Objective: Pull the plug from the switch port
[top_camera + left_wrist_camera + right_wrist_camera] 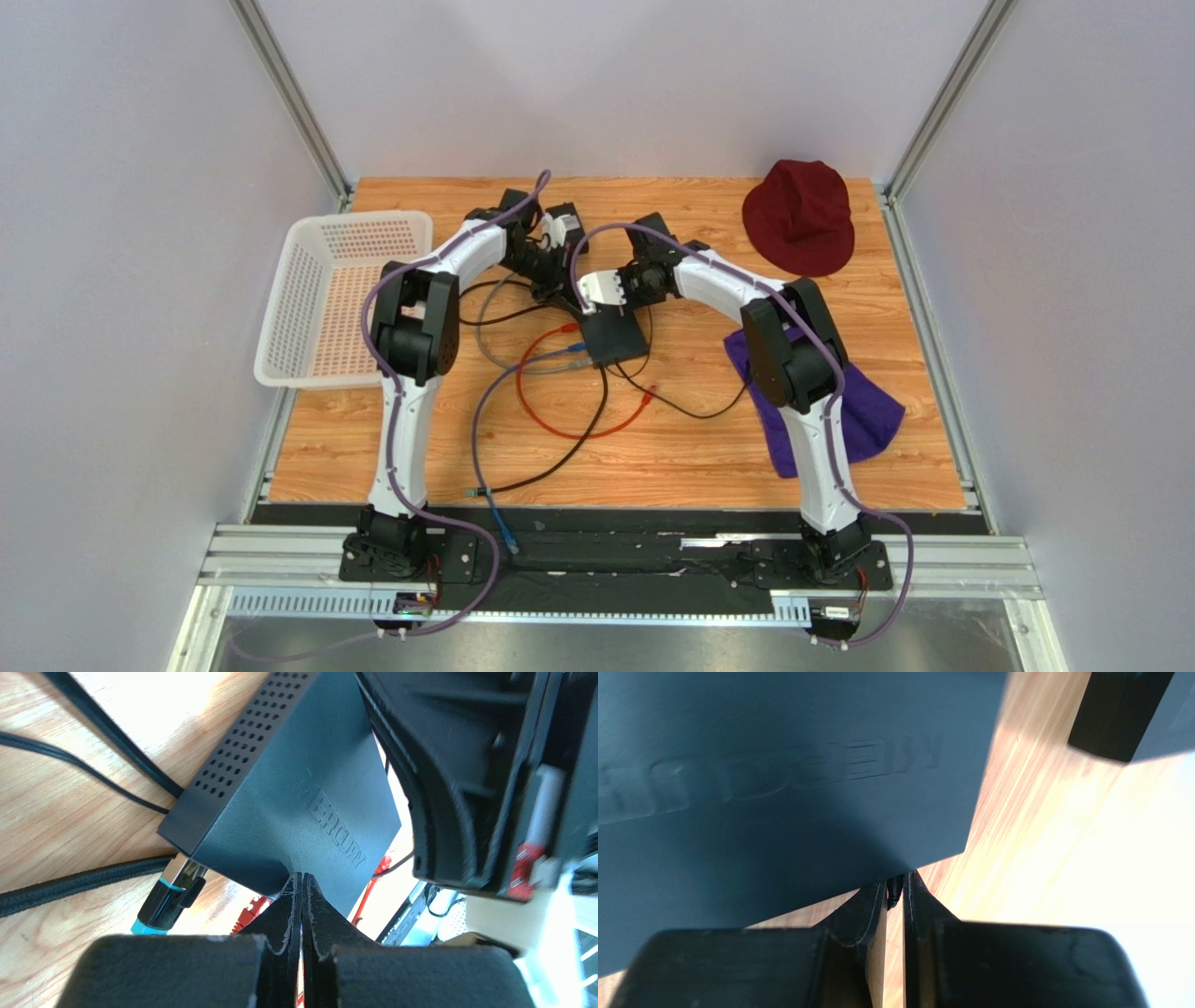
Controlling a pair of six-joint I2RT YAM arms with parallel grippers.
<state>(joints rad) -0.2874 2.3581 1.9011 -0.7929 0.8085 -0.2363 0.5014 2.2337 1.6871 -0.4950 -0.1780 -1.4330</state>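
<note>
Crowding the switch [613,336], left pincer [302,882] closed, right pincer [896,882] nearly closed, grip unclear; plug [165,899] in port [184,865]; cables [521,381] tangle at seven o'clock.

- You'll read one marking only: raised letters "ERCURY" on the top face of the switch box [281,812], toward its near corner; the leading letter is unclear.
- Right wrist view: same embossed word on that face, upside down, too blurred to spell out.
</note>
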